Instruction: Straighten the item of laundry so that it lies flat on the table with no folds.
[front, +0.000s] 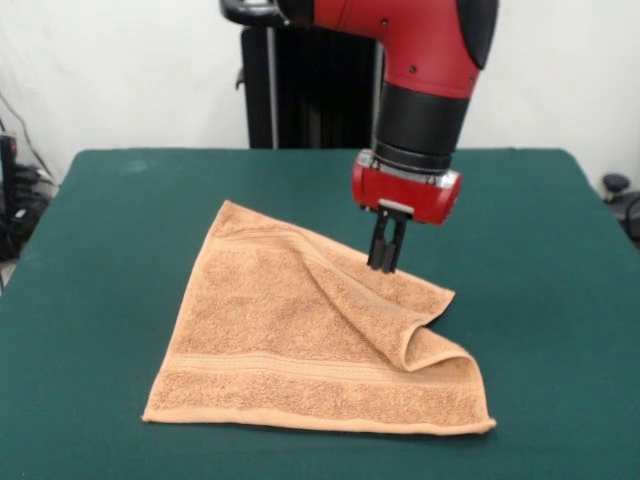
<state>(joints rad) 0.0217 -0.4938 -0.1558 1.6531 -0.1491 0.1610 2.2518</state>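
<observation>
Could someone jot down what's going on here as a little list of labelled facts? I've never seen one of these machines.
machine: red and black arm, coming down from above
end effector: fingers close together, tips at the cloth's upper right edge
cloth: square orange-tan terry hand towel
cloth state: mostly spread out, right corner folded over onto itself
surface: dark green felt-like table
flat yet: no, one fold remains
</observation>
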